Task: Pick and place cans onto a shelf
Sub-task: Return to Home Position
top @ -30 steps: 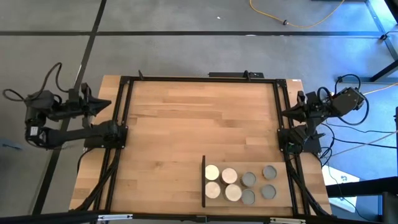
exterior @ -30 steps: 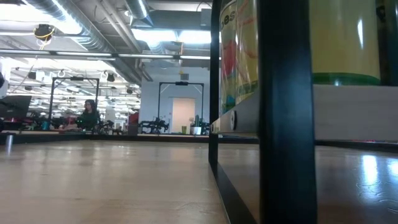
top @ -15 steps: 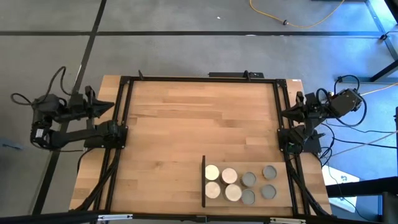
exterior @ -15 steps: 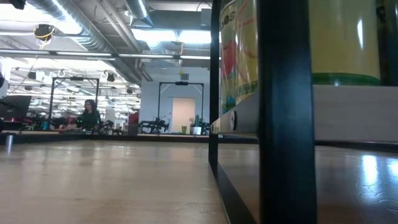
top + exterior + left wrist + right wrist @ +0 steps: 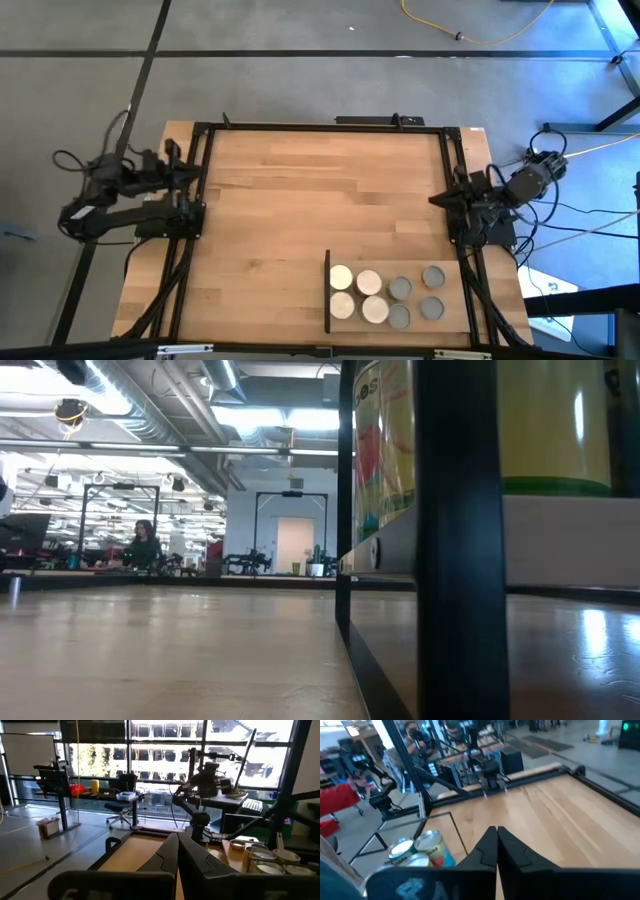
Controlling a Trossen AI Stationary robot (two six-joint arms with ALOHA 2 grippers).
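From above, the shelf [image 5: 455, 292] lies flat in the lower right corner of the tabletop [image 5: 320, 190], with its black upright edge facing the middle. Eight cans [image 5: 385, 295] stand on it in two rows. The four with cream tops are beside the black edge and the four with grey tops are toward the tabletop's right edge. The left gripper [image 5: 188, 164] sits at the left edge and the right gripper [image 5: 436, 200] at the right edge. Both are well apart from the shelf and carry nothing.

At table height, the shelf's black frame [image 5: 460, 560] fills the right side, with yellow-labelled cans [image 5: 385, 450] on a board above the tabletop [image 5: 170, 650]. A person [image 5: 145, 545] sits far off in the room behind.

In the left wrist view, the left gripper [image 5: 177, 836] has its fingers pressed together with nothing between them. It points across the tabletop [image 5: 130, 852] toward the right arm [image 5: 200, 790]. The cans [image 5: 262, 860] show off to one side.

In the right wrist view, the right gripper [image 5: 497, 829] is likewise pinched closed and empty above the tabletop [image 5: 545, 815]. A few cans [image 5: 427, 847] are near it.
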